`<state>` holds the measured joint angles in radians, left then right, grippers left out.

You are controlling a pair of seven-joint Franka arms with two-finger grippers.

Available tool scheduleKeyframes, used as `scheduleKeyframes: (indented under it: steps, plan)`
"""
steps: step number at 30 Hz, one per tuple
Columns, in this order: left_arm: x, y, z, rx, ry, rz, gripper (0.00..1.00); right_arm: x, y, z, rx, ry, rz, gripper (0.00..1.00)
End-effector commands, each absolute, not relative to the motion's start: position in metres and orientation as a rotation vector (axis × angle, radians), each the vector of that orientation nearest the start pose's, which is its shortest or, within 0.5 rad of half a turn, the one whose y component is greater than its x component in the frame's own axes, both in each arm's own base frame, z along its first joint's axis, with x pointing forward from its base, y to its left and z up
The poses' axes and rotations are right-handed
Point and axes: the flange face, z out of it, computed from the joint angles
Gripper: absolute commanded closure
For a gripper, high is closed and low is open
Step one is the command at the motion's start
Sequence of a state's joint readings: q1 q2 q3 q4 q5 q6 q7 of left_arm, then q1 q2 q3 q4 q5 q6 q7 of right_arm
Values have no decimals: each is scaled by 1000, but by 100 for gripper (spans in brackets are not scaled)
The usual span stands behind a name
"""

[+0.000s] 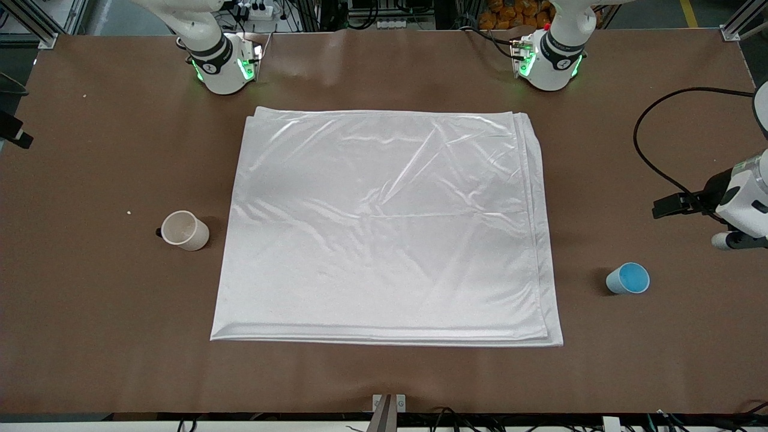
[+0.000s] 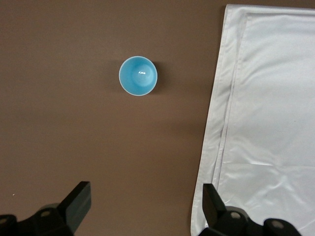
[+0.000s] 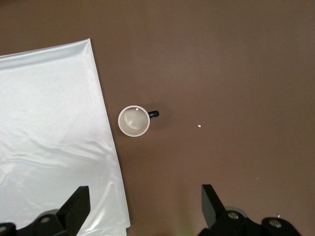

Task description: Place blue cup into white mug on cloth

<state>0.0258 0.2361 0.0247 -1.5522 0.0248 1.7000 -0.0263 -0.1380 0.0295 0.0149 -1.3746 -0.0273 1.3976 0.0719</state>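
The blue cup [image 1: 628, 278] stands upright on the bare brown table at the left arm's end, apart from the cloth's edge. The white mug [image 1: 185, 230] stands on the bare table at the right arm's end, close beside the cloth, its black handle pointing away from it. The large white cloth [image 1: 384, 228] lies flat in the middle. My left gripper [image 2: 146, 196] is open and empty, high over the table near the blue cup [image 2: 138, 75]. My right gripper [image 3: 145, 196] is open and empty, high over the cloth's edge [image 3: 49, 137] near the mug [image 3: 133, 121].
The left arm's wrist [image 1: 741, 207] shows at the edge of the front view, with a black cable [image 1: 654, 132] looping over the table beside it. The two arm bases [image 1: 222, 60] [image 1: 549, 60] stand along the table's edge farthest from the camera. A small white crumb [image 1: 129, 212] lies near the mug.
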Motion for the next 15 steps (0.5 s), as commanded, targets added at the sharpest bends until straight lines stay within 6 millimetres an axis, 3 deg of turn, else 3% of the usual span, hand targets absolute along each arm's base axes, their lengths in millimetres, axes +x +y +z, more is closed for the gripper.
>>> scheduleKeyframes:
  steps: [1, 15]
  plan:
    - [630, 37, 499, -3087, -90, 130, 0, 536, -72, 684, -3158, 303, 16, 0]
    - [635, 42, 488, -3085, -100, 139, 0, 538, -71, 672, -3156, 299, 50, 0]
